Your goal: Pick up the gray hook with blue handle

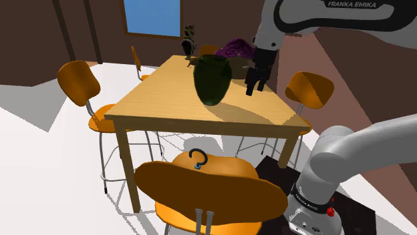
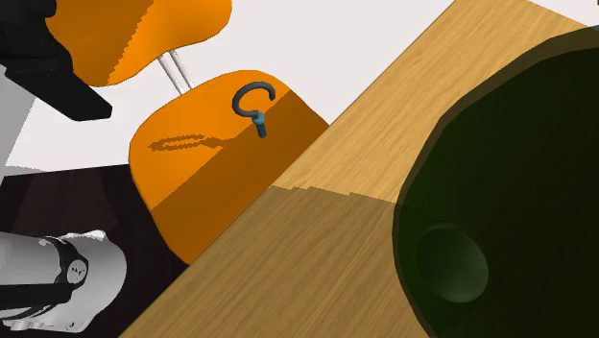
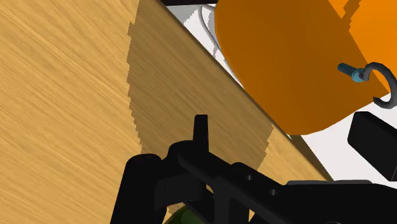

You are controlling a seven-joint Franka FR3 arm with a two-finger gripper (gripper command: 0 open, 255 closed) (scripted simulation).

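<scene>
The gray hook (image 1: 199,162) stands on the seat (image 1: 230,163) of an orange chair (image 1: 207,197) that stands at the near side of the wooden worktop (image 1: 167,93) in the shoulder view. From the dark green vase (image 1: 212,79) on the worktop, the hook is toward 6 o'clock and lower down, well apart from it. In the second exterior view the hook (image 2: 256,115) stands upright on the same seat (image 2: 211,182). Its curved gray part is toward 12 o'clock and its short blue handle (image 2: 260,128) toward 6 o'clock. There the vase (image 2: 509,192) is toward 4 o'clock from the hook, with the edge of the worktop (image 2: 317,250) between them. Nothing touches the hook except the seat. The pincer (image 1: 254,90) hangs from the white arm (image 1: 334,20) over the far part of the worktop, near the vase at its 3 o'clock and apart from it. It is well apart from the hook, and whether it is released or clenched cannot be told. In the wrist view the hook (image 3: 361,75) is seen on the orange seat (image 3: 286,63) beyond the worktop (image 3: 63,95) edge, and its blue handle (image 3: 348,69) points back toward the worktop. More orange chairs (image 1: 80,80) stand around the worktop.
</scene>
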